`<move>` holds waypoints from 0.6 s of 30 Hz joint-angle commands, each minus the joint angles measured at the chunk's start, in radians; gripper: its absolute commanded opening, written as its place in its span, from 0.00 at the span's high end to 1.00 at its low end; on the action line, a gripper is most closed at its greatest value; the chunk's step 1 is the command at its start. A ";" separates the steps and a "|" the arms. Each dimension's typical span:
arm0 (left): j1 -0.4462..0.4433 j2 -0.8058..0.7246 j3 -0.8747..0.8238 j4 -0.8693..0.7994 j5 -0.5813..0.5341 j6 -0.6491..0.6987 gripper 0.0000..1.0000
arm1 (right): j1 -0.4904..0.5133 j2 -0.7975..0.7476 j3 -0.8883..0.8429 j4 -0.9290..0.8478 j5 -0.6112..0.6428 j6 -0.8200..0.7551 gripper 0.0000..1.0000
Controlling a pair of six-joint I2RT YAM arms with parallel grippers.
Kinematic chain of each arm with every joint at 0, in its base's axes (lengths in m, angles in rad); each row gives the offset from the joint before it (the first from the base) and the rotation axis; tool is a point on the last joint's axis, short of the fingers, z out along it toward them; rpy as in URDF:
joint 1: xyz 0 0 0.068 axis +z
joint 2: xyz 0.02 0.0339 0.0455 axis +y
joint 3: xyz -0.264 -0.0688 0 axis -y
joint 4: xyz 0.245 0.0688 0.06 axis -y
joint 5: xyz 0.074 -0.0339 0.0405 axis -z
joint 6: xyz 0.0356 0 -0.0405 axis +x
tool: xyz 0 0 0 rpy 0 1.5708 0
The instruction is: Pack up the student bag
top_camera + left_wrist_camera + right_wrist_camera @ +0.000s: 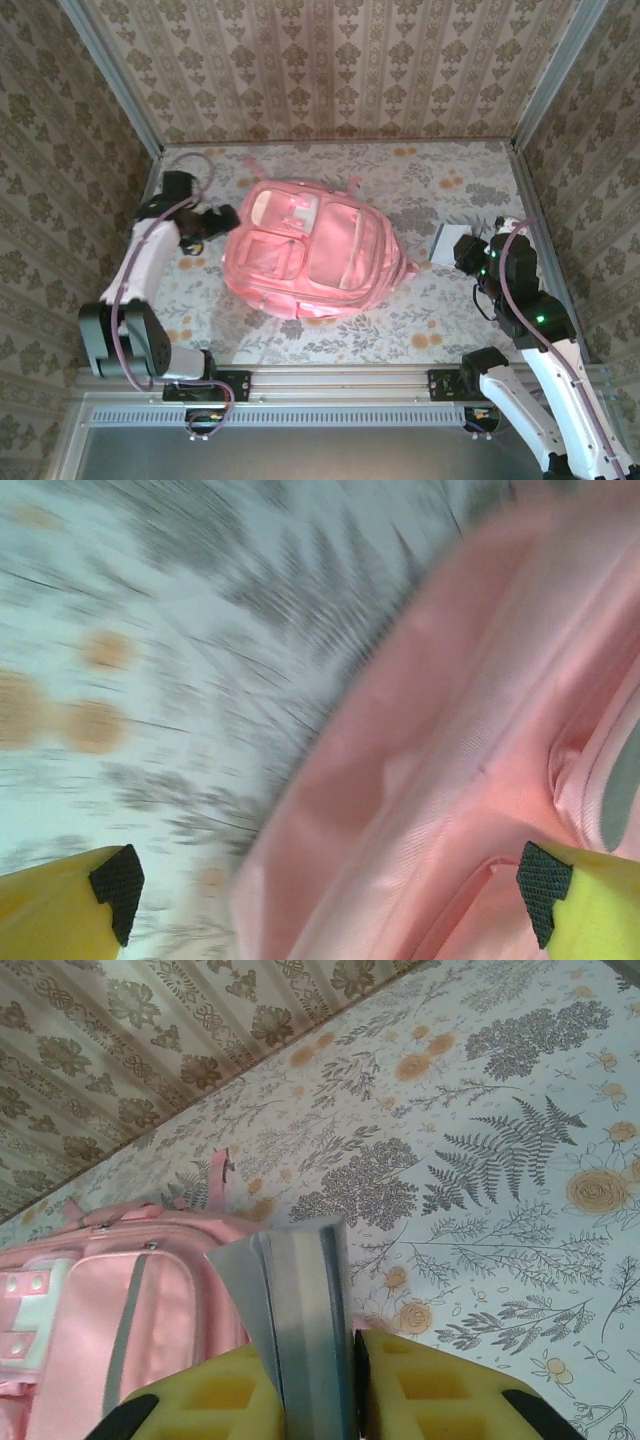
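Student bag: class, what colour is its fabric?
The student bag is pink with pale whitish patches, clearest in the top external view.

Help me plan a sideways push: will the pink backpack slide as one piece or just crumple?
Probably crumples first: the backpack is soft fabric, creased along its edge in the left wrist view. It lies flat and broad on the table, so tipping or rolling seems unlikely.
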 commanded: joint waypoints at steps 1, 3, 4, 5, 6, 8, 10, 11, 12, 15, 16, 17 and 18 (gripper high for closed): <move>0.057 -0.062 -0.021 -0.027 -0.083 -0.036 0.00 | -0.006 -0.004 0.038 0.048 0.003 -0.008 0.76; 0.053 -0.083 -0.029 -0.006 -0.061 -0.044 0.00 | -0.006 0.000 0.043 0.046 0.001 -0.012 0.75; 0.040 -0.102 -0.027 0.007 -0.051 -0.041 0.00 | -0.005 0.000 0.045 0.044 0.001 -0.013 0.75; 0.012 -0.121 -0.020 0.013 -0.051 -0.030 0.00 | -0.006 0.001 0.046 0.042 0.000 -0.016 0.75; -0.028 -0.143 0.000 0.009 -0.075 -0.018 0.00 | -0.006 -0.001 0.047 0.039 0.002 -0.018 0.75; -0.154 -0.170 0.050 -0.004 -0.142 0.014 0.02 | -0.006 -0.003 0.047 0.039 0.003 -0.020 0.75; -0.319 -0.167 0.097 -0.010 -0.184 0.022 0.04 | -0.006 -0.004 0.043 0.039 0.005 -0.019 0.75; -0.380 -0.157 0.106 -0.002 -0.179 0.013 0.05 | -0.007 -0.004 0.042 0.039 0.005 -0.017 0.74; -0.457 -0.143 0.102 0.019 -0.170 -0.010 0.06 | -0.006 -0.006 0.039 0.039 0.007 -0.014 0.74; -0.676 -0.075 0.079 0.106 -0.146 -0.074 0.10 | -0.007 -0.006 0.031 0.040 0.000 -0.008 0.75; -0.729 -0.036 0.081 0.126 -0.138 -0.094 0.12 | -0.005 -0.006 0.028 0.040 -0.002 -0.004 0.74; -0.770 0.001 0.083 0.158 -0.114 -0.103 0.13 | -0.005 -0.005 0.025 0.042 -0.005 -0.001 0.74; -0.810 0.048 0.094 0.183 -0.080 -0.112 0.14 | -0.006 -0.004 0.022 0.043 -0.010 0.000 0.74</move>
